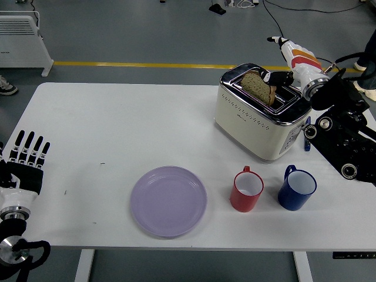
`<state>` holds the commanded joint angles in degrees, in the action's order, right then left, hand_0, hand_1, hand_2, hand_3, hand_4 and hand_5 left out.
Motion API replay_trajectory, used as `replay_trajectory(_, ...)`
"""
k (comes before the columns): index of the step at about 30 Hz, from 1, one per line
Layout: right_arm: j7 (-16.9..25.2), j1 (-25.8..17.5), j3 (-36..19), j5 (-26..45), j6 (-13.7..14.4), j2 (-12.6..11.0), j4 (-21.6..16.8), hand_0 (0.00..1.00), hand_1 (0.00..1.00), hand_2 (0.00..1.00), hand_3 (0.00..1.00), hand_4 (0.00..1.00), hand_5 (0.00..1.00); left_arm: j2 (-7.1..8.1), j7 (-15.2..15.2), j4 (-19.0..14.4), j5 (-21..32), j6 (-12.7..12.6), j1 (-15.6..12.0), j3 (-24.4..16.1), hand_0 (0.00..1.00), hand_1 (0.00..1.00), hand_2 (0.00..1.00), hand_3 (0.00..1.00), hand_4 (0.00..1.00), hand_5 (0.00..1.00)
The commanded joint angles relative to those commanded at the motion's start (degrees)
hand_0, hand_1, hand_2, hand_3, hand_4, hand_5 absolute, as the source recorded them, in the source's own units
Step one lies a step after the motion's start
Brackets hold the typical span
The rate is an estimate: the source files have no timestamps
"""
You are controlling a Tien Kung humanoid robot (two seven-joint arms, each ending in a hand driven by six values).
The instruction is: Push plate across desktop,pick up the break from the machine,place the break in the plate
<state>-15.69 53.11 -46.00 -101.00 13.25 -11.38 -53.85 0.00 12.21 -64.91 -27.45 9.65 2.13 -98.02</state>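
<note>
A lilac plate [168, 201] lies near the table's front edge, left of the middle. A cream and chrome toaster [252, 120] stands at the back right, with a brown bread slice [256, 84] sticking up from its slot. My right hand [277, 77] reaches in from the right, over the toaster's top, and hovers open by the slice's right edge. It is not yet holding the slice. My left hand [28, 158] is at the table's far left edge, well left of the plate, fingers straight and empty.
A red mug [247, 189] and a blue mug [296, 188] stand in front of the toaster, right of the plate. A blue pen [306, 140] lies beside the toaster under my right arm. A white heater [20, 35] stands on the floor beyond the table.
</note>
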Motion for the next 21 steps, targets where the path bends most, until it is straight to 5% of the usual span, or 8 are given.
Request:
replay_trajectory(14,-5.8,9.1,7.7,-4.5,-9.6,7.6,13.7,0.868,0.845,0.891,0.908,0.744,0.235,0.0,0.0,0.4,-0.3,-0.2,-0.3,0.4,0.809,0.794,0.785,0.743,0.558,0.998)
replay_trajectory(20,-6.7,11.3,9.9,-4.8,-11.7,9.7,18.0,0.813,0.817,0.843,0.876,0.741,0.241,0.0,0.1,0.6,-0.4,-0.2,-0.4,0.8,0.808,0.793,0.784,0.742,0.557,0.998)
replay_trajectory(21,-6.8,11.8,10.5,-4.5,-12.1,10.2,18.9,0.72,0.747,0.756,0.834,0.734,0.244,0.0,0.1,0.7,-0.4,-0.3,-0.4,0.9,0.808,0.791,0.784,0.743,0.558,0.998)
